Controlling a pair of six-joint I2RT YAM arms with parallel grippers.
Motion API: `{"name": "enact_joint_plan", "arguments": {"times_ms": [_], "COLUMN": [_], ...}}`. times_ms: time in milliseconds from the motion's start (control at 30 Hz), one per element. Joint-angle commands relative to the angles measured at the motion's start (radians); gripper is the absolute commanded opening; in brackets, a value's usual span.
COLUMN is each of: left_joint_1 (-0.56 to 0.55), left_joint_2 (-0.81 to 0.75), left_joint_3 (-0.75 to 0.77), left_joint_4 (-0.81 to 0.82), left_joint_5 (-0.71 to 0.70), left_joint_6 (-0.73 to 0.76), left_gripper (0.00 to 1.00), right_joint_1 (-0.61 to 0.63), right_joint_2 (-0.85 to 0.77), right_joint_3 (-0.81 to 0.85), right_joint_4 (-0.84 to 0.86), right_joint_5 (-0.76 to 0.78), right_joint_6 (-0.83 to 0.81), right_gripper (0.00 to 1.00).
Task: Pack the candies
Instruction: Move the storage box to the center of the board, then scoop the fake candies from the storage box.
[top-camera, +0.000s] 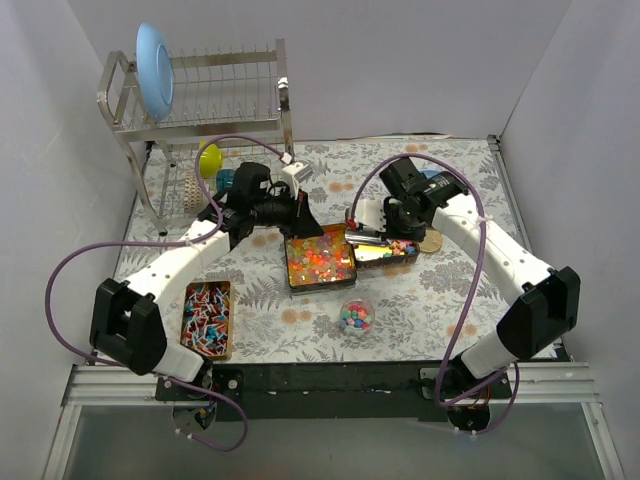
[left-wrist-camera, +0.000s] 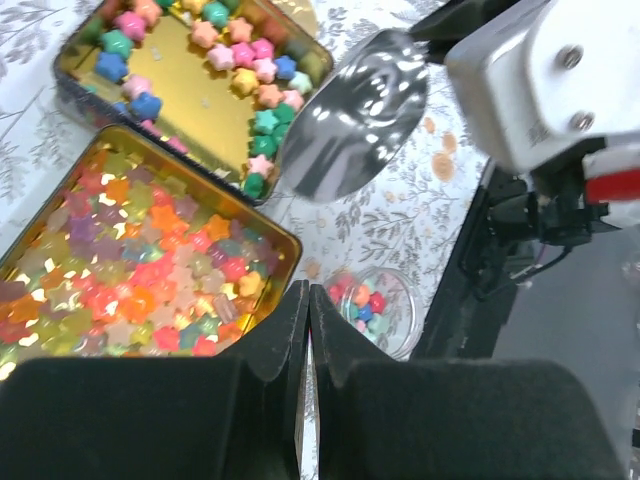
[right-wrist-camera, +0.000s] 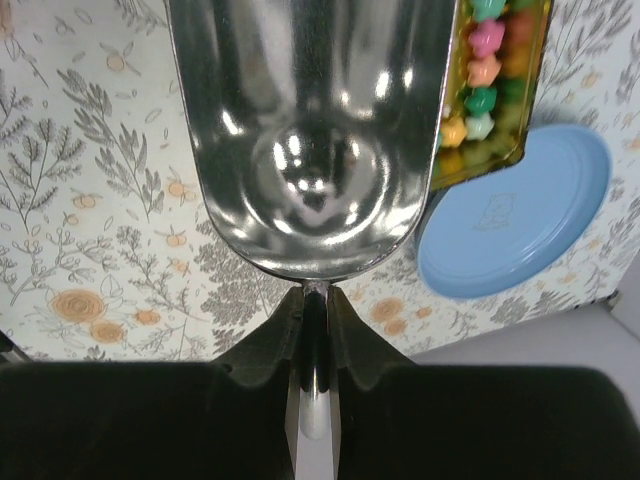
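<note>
Right gripper (right-wrist-camera: 315, 300) is pinching the scoop (right-wrist-camera: 315, 130) by its handle, the empty bowl hanging just beside the candies (right-wrist-camera: 482, 70) in a tin (right-wrist-camera: 478, 172); left gripper (left-wrist-camera: 308, 300), pressed together, is hovering near them.

Dish rack (top-camera: 200, 95): well behind the left end effector (top-camera: 303, 222).
Blue plate (top-camera: 155, 70): upright in the rack.
Yellow cup (top-camera: 210, 160): below the rack.
Metal scoop (right-wrist-camera: 310, 130): handle pinched in the right end effector (right-wrist-camera: 315, 300).
Blue lid (right-wrist-camera: 515, 215): on the floral desk (right-wrist-camera: 90, 200), ahead-right of that end effector.
</note>
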Motion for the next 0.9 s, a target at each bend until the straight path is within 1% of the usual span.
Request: {"name": "enact_joint_plan", "arguments": {"times_ms": [0,67,133,200,267,333,400,467,567,633,733,767,833,867], "left_joint_1": [-0.002,-0.002,-0.003,-0.002,-0.003,-0.002,0.001,0.018,0.029,0.038,0.05,0.054,0.061,0.061], "left_joint_2": [0.033,0.058,0.079,0.108,0.119,0.122,0.119,0.115,0.098,0.054,-0.009,-0.055,-0.098,-0.13], "left_joint_3": [-0.005,0.004,0.007,0.012,0.013,0.01,-0.004,-0.02,-0.015,0.01,-0.01,-0.03,-0.106,-0.135], "left_joint_4": [0.064,0.085,0.117,0.12,0.12,0.11,0.105,0.116,0.122,0.088,0.01,-0.007,-0.041,-0.051], "left_joint_5": [0.1,0.116,0.122,0.116,0.102,0.088,0.079,0.074,0.052,-0.028,-0.304,-0.431,-0.493,-0.511], "left_joint_6": [-0.047,-0.07,-0.107,-0.113,-0.112,-0.096,-0.092,-0.119,-0.151,-0.168,-0.236,-0.284,-0.309,-0.317], "left_gripper": [0.0,0.0,0.0,0.0,0.0,0.0,0.0,0.0,0.0,0.0,0.0,0.0,0.0,0.0], "right_joint_1": [0.064,0.102,0.128,0.139,0.145,0.145,0.145,0.147,0.145,0.141,0.132,0.132,0.132,0.132], "right_joint_2": [0.078,0.101,0.136,0.165,0.175,0.169,0.143,0.121,0.115,0.121,0.116,0.128,0.155,0.194], "right_joint_3": [0.126,0.158,0.229,0.311,0.356,0.392,0.396,0.39,0.375,0.349,0.262,0.239,0.246,0.26], "right_joint_4": [0.037,0.037,0.023,-0.003,-0.02,-0.026,-0.026,-0.008,-0.011,-0.009,0.041,0.048,0.057,0.054], "right_joint_5": [-0.045,-0.03,-0.042,-0.062,-0.07,-0.113,-0.151,-0.173,-0.168,-0.13,-0.114,-0.111,-0.104,-0.102], "right_joint_6": [-0.026,-0.029,-0.014,0.0,0.019,0.023,0.016,0.014,0.014,0.002,-0.062,-0.079,-0.121,-0.13], "right_gripper": [0.01,0.01,0.01,0.01,0.01,0.01,0.01,0.01,0.01,0.01,0.01,0.01,0.01,0.01]}}
